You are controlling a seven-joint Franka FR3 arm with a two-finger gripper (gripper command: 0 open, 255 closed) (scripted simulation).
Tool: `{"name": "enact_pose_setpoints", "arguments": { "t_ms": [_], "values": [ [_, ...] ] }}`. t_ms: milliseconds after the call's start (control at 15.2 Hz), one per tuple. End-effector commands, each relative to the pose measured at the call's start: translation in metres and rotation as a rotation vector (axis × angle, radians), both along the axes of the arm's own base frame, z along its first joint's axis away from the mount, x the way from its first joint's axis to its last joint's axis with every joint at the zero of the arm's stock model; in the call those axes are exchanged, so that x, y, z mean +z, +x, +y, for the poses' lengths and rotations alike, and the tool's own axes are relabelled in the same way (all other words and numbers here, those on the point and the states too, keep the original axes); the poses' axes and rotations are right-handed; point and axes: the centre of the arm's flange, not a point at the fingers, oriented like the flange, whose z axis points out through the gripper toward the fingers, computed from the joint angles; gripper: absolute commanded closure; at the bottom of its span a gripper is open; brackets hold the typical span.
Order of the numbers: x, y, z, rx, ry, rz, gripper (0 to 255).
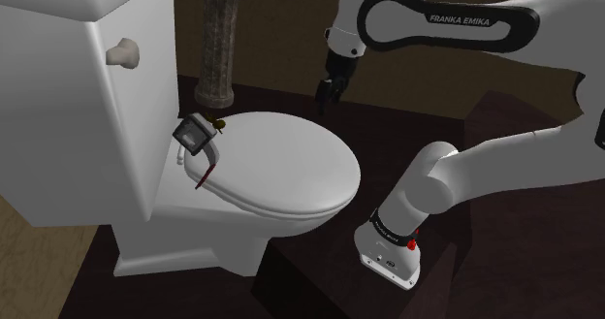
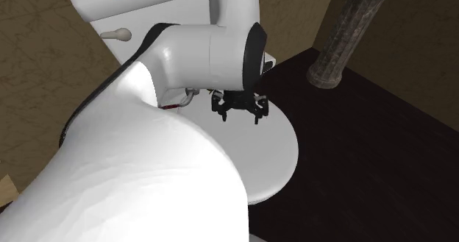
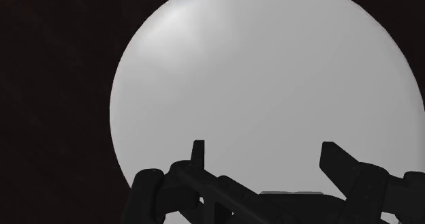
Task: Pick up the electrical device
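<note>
While the shoulder view looked down on the white toilet (image 1: 194, 239), the electrical device (image 1: 197, 136), a small dark box with a grey face and a thin red cord (image 1: 204, 175), lay on the closed lid (image 1: 281, 167) at its ten o'clock edge, just beside the tank (image 1: 78, 94). The gripper (image 1: 331, 87) hung above the lid's one o'clock side, well apart from the device.

In the second exterior view the gripper (image 2: 241, 109) pointed down over the lid (image 2: 279, 152). The arm (image 2: 147, 174) covered much. A bit of red and white at the gripper's nine o'clock was perhaps the device, but I could not tell.

In the wrist view the two fingers (image 3: 197, 151) stood apart with nothing between them, so the jaws were released. Under them was the lid (image 3: 272, 73), with dark floor (image 3: 54, 86) around it.

I judged the device to be light and stiff, and its cord soft and trailing. The best hold seemed to be across the box's narrow sides, not on the cord, because a push could slide it off the smooth lid.
</note>
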Motion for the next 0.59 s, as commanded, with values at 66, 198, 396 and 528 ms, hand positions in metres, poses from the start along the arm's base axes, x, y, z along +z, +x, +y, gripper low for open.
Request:
{"name": "enact_pose_setpoints", "arguments": {
  "t_ms": [66, 198, 396, 528],
  "values": [
    [-0.017, 0.011, 0.03, 0.009, 0.019, -0.049, 0],
    [-0.027, 0.018, 0.049, 0.015, 0.031, -0.08, 0],
    [-0.042, 0.03, 0.078, 0.025, 0.048, -0.126, 0],
    [-0.052, 0.038, 0.097, 0.031, 0.06, -0.156, 0]
  ]
}}
